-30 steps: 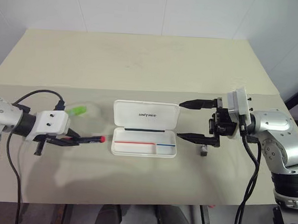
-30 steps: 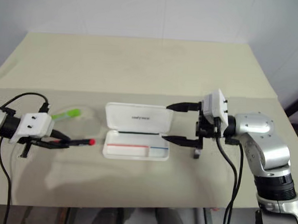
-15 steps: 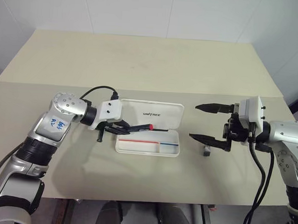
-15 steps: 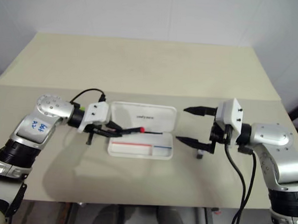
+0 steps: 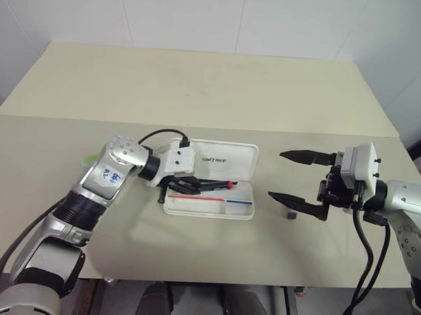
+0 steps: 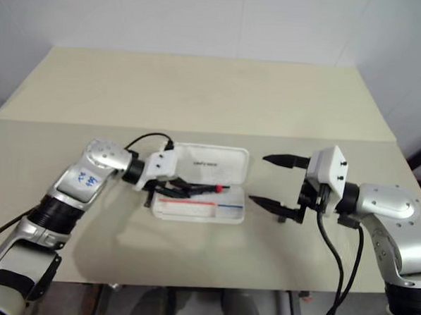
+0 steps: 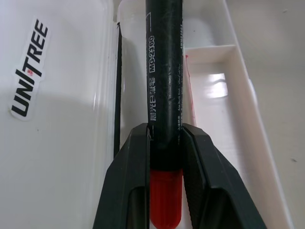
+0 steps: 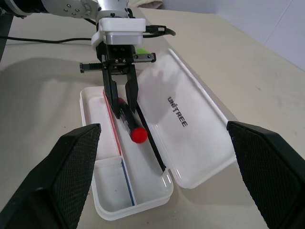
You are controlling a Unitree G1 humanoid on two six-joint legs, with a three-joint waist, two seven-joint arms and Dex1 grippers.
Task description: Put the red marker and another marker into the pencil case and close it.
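Two hands work over one beige worktop (image 5: 200,86). On it lies the pencil case (image 5: 228,160), open, lid flat behind the tray; it looks a light, stiff plastic box, likely to skid if nudged (best pressed down on the lid edge when closing). The right hand (image 5: 299,178) hovers just beside the case, fingers spread wide and empty. The left hand (image 5: 195,186) is clamped on the red marker (image 8: 128,122), held low over the tray's long compartment. The marker seems rigid, smooth and light, so a mid-barrel hold suits it. A sliver of the light green marker (image 5: 90,158) peeks out beside the left arm.
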